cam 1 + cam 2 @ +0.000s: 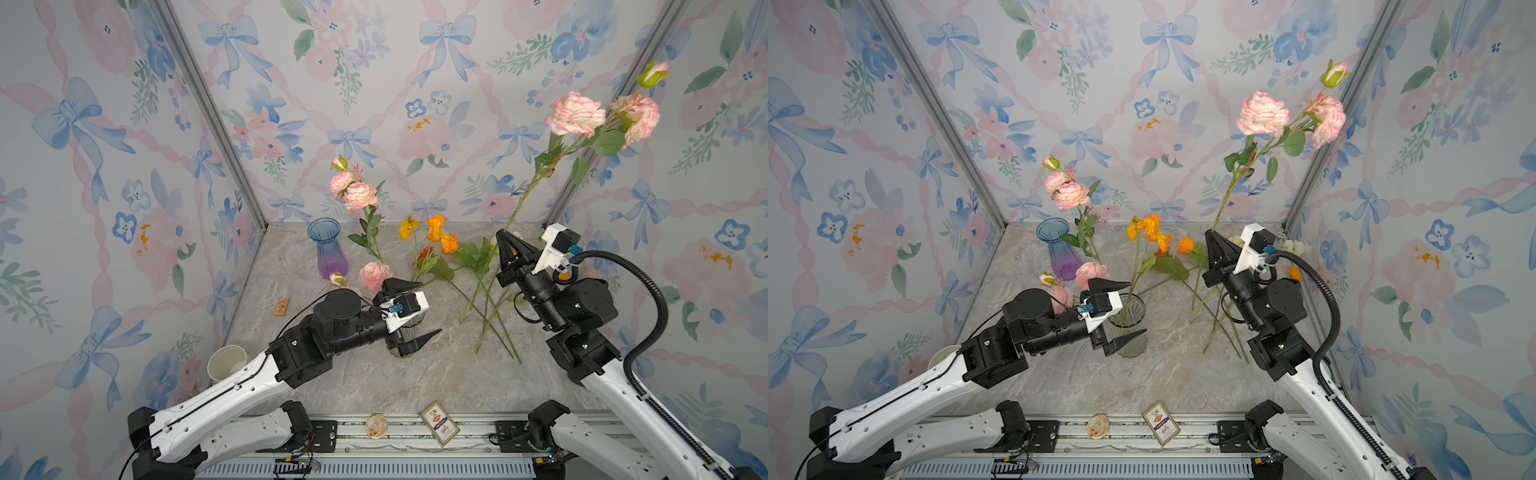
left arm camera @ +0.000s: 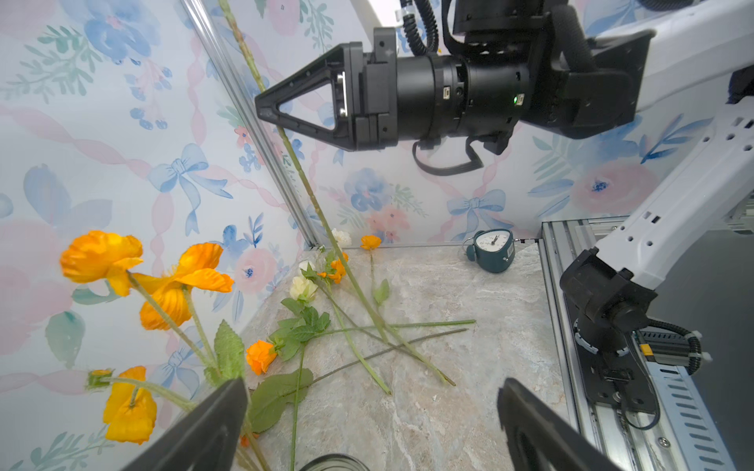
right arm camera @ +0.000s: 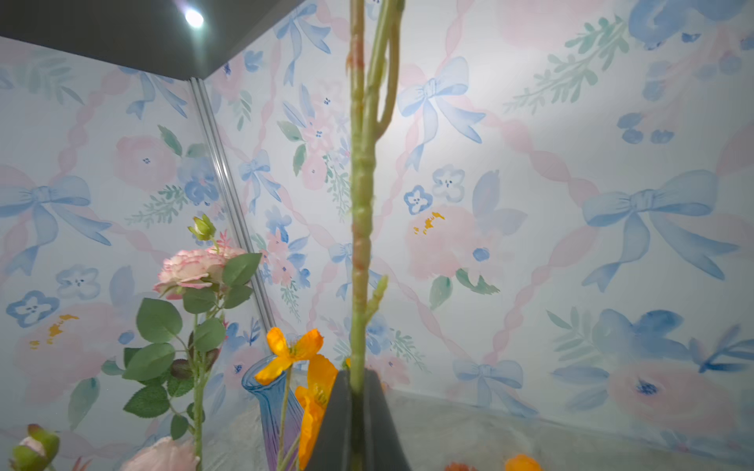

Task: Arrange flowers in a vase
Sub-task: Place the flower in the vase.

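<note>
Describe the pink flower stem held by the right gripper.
The pink flower stem is a long, knobbly green plastic-looking stalk, tilted up toward a back corner. It branches near the top into two ruffled pink-edged blooms, a closed green bud and several leaves. The right gripper pinches it partway along with shut jaws; its top is free in the air.

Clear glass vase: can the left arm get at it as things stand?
Probably yes: the left claw hangs open right at the clear glass vase, nothing between them, though orange poppies stand close by one jaw.
</note>
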You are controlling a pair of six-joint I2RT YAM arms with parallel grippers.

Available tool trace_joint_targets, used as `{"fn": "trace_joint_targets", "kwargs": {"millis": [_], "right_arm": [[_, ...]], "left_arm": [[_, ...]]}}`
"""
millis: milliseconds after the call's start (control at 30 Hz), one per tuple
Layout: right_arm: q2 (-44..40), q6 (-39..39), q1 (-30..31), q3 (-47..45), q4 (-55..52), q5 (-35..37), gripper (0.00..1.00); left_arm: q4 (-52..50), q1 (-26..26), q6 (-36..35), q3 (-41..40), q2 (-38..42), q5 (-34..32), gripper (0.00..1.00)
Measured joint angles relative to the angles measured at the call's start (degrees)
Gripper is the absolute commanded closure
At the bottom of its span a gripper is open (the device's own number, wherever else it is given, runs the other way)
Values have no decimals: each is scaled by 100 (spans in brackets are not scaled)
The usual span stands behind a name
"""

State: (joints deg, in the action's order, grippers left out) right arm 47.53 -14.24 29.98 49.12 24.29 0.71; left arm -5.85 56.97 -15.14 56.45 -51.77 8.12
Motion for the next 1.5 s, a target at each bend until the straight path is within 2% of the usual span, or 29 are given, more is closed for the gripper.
{"fn": "trace_joint_targets", "kwargs": {"millis": [167,333,667,900,1167,1500], "right_arm": [[-33,9,636,-184,800,125,100],[24,76,1204,-254,1268,275,100],[275,229,1998,-256,1939,520,100],[584,229,2249,-481,2559,671,100],[1239,107,2302,-1266,3486,1056,100],[2098,-227,2380,-1510,4721,1552,100]], "left_arm": [[4,-7,39,-603,667,-238,2],[13,-72,-7,-1161,807,-275,2],[74,-262,0,-1353,1176,-280,2],[153,-262,26,-1360,1143,-317,2],[157,-262,42,-1427,1139,-319,2],[162,-269,42,-1434,1084,-332,2]]}}
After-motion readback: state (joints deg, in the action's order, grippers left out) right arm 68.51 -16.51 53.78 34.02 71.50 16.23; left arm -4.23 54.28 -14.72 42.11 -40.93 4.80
